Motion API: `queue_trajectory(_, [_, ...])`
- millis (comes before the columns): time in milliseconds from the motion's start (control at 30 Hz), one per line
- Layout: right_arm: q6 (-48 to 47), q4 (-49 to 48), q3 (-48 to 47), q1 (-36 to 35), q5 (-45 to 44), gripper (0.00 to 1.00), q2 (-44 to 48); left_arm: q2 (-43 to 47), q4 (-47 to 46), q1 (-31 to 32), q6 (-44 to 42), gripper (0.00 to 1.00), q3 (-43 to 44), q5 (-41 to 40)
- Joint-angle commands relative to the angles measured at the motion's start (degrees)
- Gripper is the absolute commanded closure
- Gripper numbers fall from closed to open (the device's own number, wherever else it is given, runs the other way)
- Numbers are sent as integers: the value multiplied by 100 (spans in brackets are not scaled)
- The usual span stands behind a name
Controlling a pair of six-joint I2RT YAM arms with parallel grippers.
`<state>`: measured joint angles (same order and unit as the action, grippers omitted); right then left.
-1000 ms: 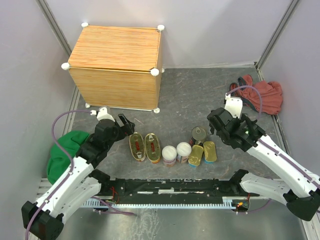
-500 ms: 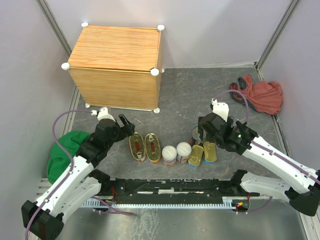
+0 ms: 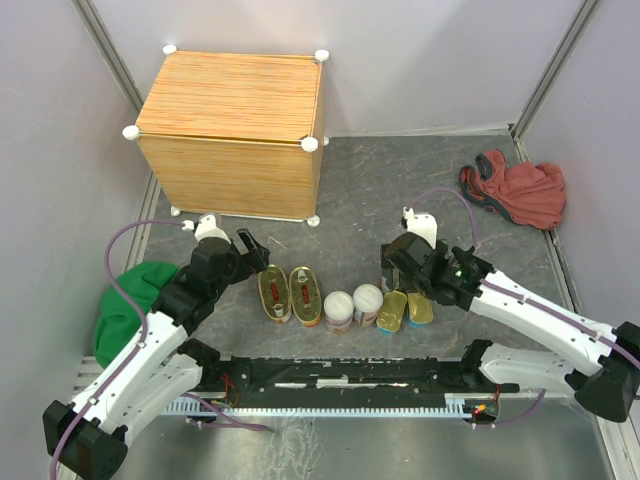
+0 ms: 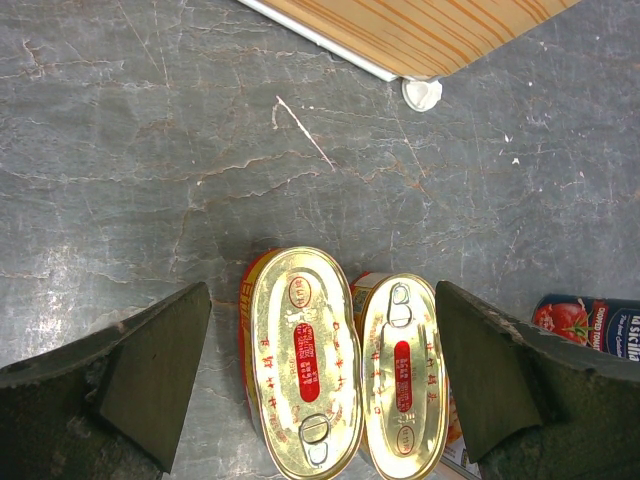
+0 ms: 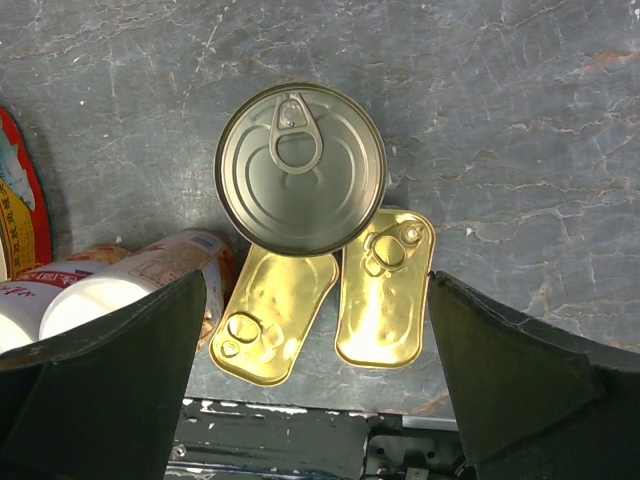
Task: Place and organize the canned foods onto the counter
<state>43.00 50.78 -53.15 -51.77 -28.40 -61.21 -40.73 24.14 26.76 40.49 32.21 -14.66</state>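
The right tool (image 5: 318, 290) hangs with its fingers spread wide and nothing between them. The dark round tin (image 5: 300, 168) stands just ahead of the gap, and the two rectangular gold tins (image 5: 385, 290) lie side by side closer to the wrist, their far ends touching it. The step in hand looks like a descent onto that round tin.

To do it well, the tool should shift forward until the tin sits centred, then come straight down so that one finger passes on each side. The white-lidded cylinders (image 5: 90, 300) crowd the left finger, so that side has little room. A vertical lift would probably keep the gold tins from being dragged.

The left tool (image 4: 322, 300) is equally spread and empty above the two oval tins (image 4: 300, 365). The counter (image 3: 230, 95) stands ahead of it, well apart from the right tool — no can is on it yet.

From overhead the right tool covers the round tin entirely. Neither wrist view shows how high the fingers are above the surface (image 3: 400, 190). A tomato label (image 4: 590, 325) beyond the left tool's right finger is cut off — which can it belongs to is unclear.
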Motion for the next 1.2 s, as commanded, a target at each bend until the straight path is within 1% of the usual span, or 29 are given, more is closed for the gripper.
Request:
queue_trajectory(0, [-99,-401,124,-22,11,0,-64,19,-129,13,-106,1,171,0])
queue_trajectory(233, [-166,-620,224,-26,-25,0,-363,-16,-129,16,-120,1,180,-3])
queue_trajectory(567, [-204,-940,383,-2,-244,0,-513,44,-61,16,-124,1,164,-2])
queue_trajectory(833, [-230,-1162,440,174,-332,0,-709,46,-18,21,-164,1,213,-17])
queue_trajectory(1167, [-463,-1703,684,479,-14,1,-782,39,27,19,-206,1,242,-18])
